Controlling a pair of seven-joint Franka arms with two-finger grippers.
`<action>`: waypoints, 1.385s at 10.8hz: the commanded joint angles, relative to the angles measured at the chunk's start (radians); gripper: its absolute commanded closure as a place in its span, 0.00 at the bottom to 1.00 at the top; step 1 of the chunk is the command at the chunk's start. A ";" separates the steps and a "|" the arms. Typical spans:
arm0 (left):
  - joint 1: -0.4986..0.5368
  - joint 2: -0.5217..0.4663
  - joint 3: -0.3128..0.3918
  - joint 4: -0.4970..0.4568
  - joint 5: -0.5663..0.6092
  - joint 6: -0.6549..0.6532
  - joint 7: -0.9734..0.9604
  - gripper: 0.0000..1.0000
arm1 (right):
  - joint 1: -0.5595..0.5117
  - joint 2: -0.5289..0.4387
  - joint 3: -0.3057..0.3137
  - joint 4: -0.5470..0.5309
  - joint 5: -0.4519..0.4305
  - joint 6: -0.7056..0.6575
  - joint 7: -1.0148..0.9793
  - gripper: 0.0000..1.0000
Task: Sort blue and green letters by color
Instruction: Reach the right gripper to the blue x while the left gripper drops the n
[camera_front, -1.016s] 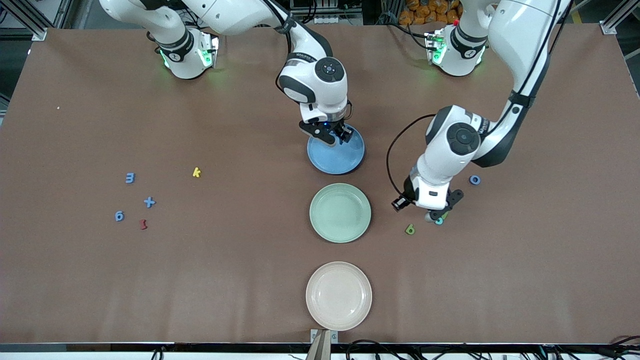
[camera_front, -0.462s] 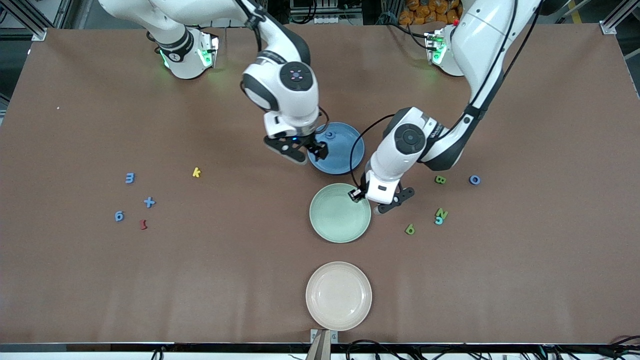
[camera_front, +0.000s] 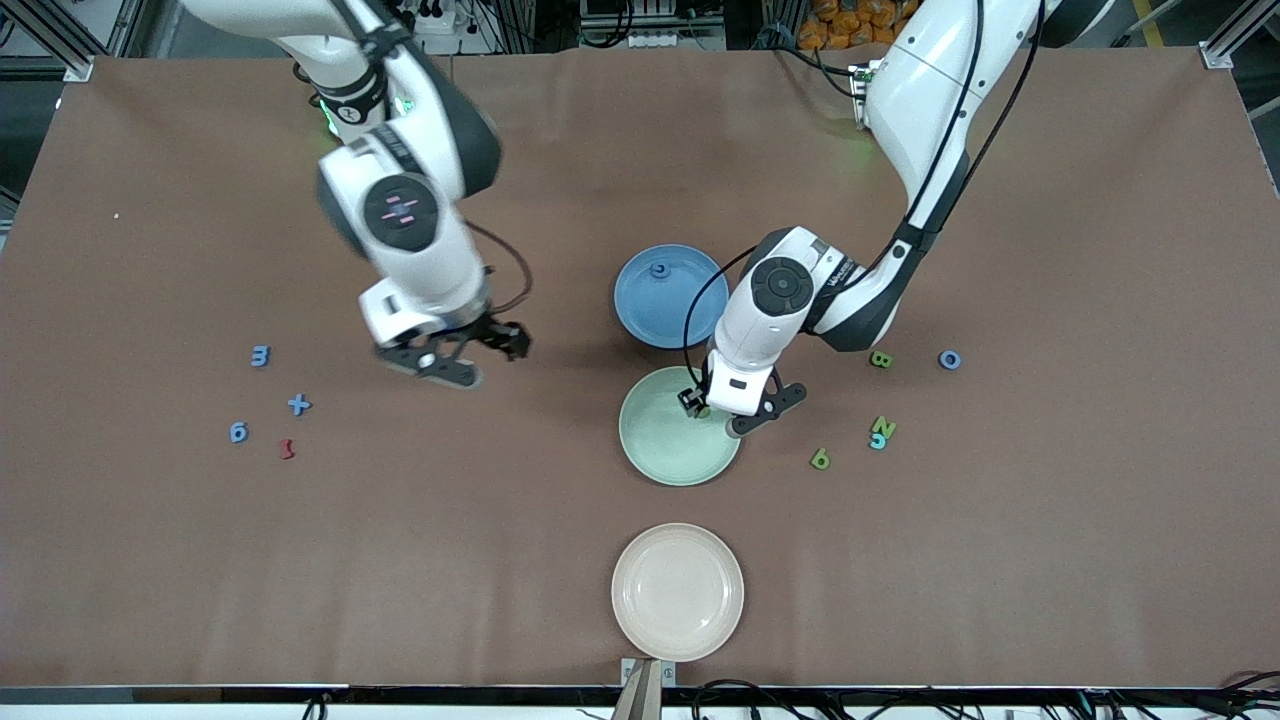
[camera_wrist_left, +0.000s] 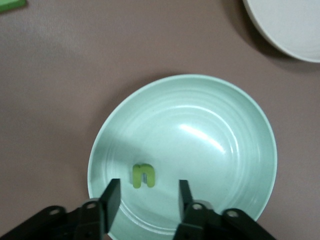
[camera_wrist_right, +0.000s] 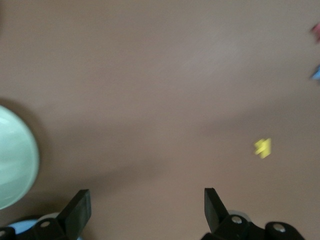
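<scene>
The left pincer (camera_wrist_left: 146, 199), released, hangs over the green plate (camera_front: 650, 455) with a green letter (camera_wrist_left: 143, 175) just beneath; reclosing could snag it. The right pincer (camera_wrist_right: 145, 207), spread empty over bare table (camera_front: 560, 600), might grab the yellow k (camera_wrist_right: 262, 148).

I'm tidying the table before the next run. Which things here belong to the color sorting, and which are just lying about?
Job:
blue letters, one already in the blue plate
green letters, one already in the green plate

Lying about:
yellow k
dark red piece
beige plate
</scene>
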 joint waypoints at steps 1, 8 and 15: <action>-0.005 0.009 0.040 0.031 0.033 -0.011 -0.028 0.00 | -0.196 -0.050 0.020 -0.035 0.022 -0.033 -0.364 0.00; 0.088 -0.019 0.111 0.031 0.068 -0.067 0.095 0.00 | -0.569 -0.050 0.017 -0.258 0.007 0.199 -1.043 0.00; 0.169 -0.028 0.110 0.034 0.066 -0.146 0.395 0.00 | -0.667 0.007 0.014 -0.472 -0.051 0.592 -1.420 0.28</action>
